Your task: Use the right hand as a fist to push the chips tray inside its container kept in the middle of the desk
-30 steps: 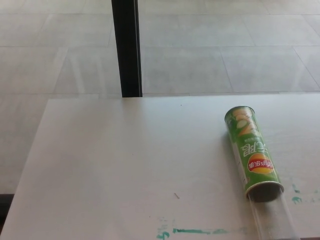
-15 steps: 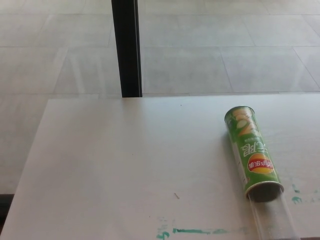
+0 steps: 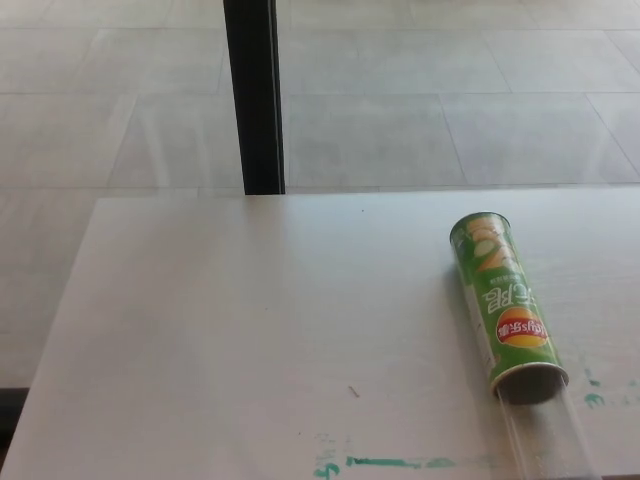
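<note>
A green chips can [image 3: 502, 300] lies on its side on the white desk [image 3: 250, 330], right of the middle, its open mouth facing the near edge. A clear plastic tray [image 3: 548, 440] sticks out of that mouth and runs down to the bottom edge of the picture. Neither of my hands shows in the head view.
A black post [image 3: 254, 95] stands behind the desk's far edge, over a tiled floor. Green marker smears [image 3: 395, 462] mark the desk near its front edge, with a few more to the right of the can's mouth.
</note>
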